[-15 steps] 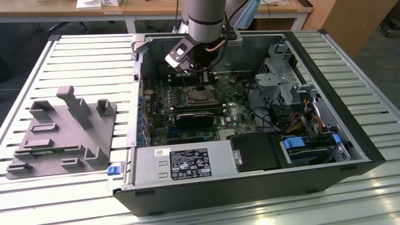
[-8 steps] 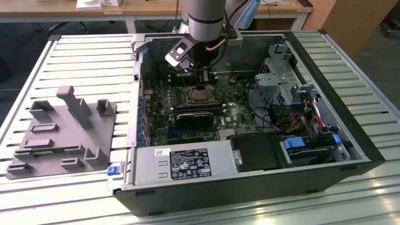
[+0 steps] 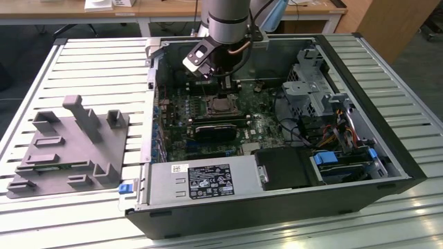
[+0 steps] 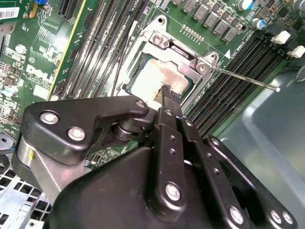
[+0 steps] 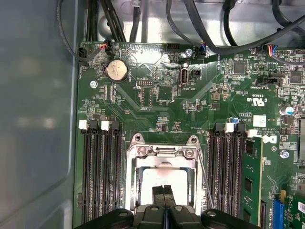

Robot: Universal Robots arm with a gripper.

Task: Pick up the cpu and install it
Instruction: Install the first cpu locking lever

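Observation:
The cpu (image 5: 162,177), a flat square chip with a pale metal top, lies inside the metal socket frame (image 5: 164,151) on the green motherboard. In the second wrist view the cpu (image 4: 157,76) sits level in the socket frame (image 4: 177,45). My gripper (image 5: 163,193) hangs right over the chip's middle, its two black fingertips (image 4: 167,91) pressed together, shut, with nothing between them. I cannot tell whether the tips touch the chip. In the exterior view the gripper (image 3: 223,93) reaches down into the open computer case, above the cpu (image 3: 222,106).
A thin socket lever rod (image 4: 243,78) sticks out beside the frame. Memory slots (image 5: 100,167) flank the socket on both sides. A grey plastic fixture block (image 3: 66,150) stands on the slatted table at the exterior view's left. Drive cage (image 3: 308,78), cables (image 3: 332,129) and power supply (image 3: 201,179) crowd the case.

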